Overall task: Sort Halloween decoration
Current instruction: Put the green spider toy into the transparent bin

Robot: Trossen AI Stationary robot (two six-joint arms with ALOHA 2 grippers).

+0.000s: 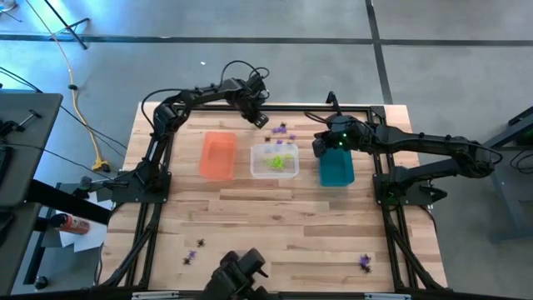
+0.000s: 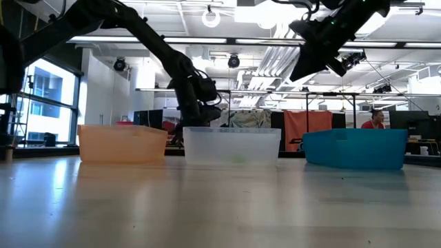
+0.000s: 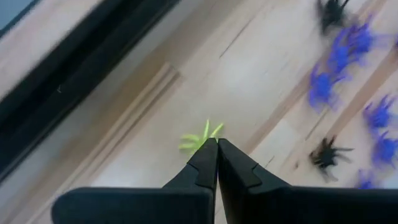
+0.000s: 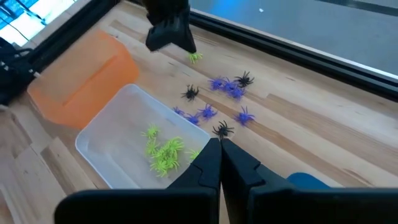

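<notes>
Spiders made of small plastic are the things to sort here. In the high view, a cluster of purple and black spiders (image 1: 281, 130) lies on the wooden bench (image 1: 275, 225) at the upper middle of the frame, just above the clear bin (image 1: 275, 160). This clear bin already contains a heap of lime green spiders (image 1: 277, 159). The orange bin (image 1: 217, 155) stands to its left and the teal bin (image 1: 336, 166) to its right, all three in one row.

The left end effector (image 1: 260, 118) is at the upper middle of the high view, beside the cluster. In the left wrist view its fingers are pressed together, and one lime green spider (image 3: 199, 139) shows right at their tips; I cannot tell if it is really pinched or only touched. The right wrist view shows the same green spider (image 4: 194, 57) under that end effector.

The right end effector (image 1: 320, 145) hangs above the far left corner of the teal bin, fully closed and holding nothing.

More spiders lie apart at the bottom of the high view: some (image 1: 195, 251) at the lower left, and a small cluster of purple and black ones at the lower right.
</notes>
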